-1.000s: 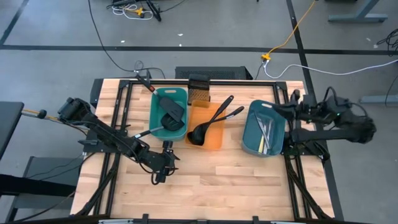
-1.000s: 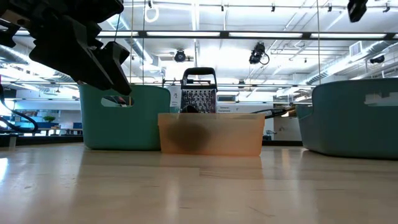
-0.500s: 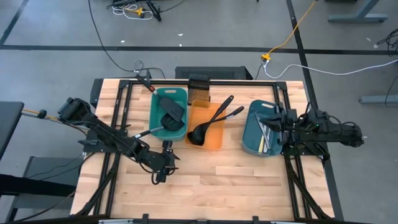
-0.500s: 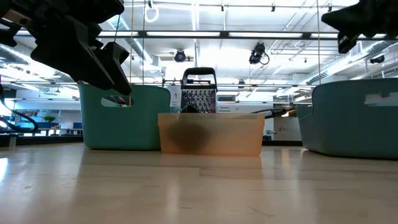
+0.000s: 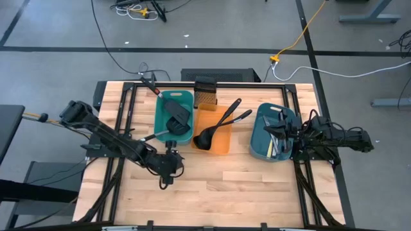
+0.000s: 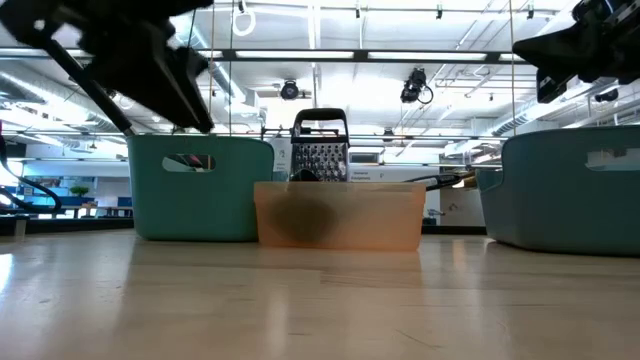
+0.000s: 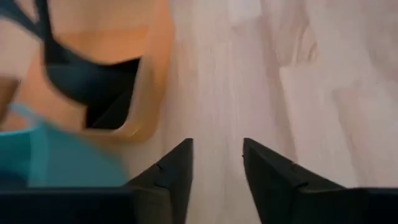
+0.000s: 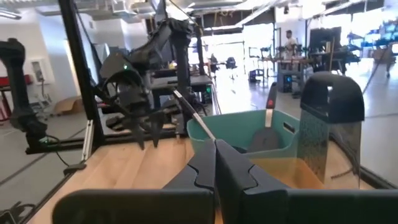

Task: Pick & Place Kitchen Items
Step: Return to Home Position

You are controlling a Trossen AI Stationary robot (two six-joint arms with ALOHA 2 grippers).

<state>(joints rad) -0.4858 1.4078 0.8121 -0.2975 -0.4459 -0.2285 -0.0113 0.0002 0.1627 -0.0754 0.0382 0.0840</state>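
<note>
**Everything is binned, and both arms have room to back away**

Your left gripper (image 5: 170,165) hangs released and empty over bare bench (image 5: 244,186), near and below the teal tray (image 5: 159,128) that holds the spatulas (image 5: 174,115). The ladles (image 5: 209,135) lie in the orange tray (image 5: 221,147), handles running to the upper right past its rim. Your right gripper (image 5: 290,133), clenched on nothing, sits over the middle of the blue bin (image 5: 254,141), above the cutlery (image 5: 272,137) — its open room, as I judge it, lies off to frame right.
</note>
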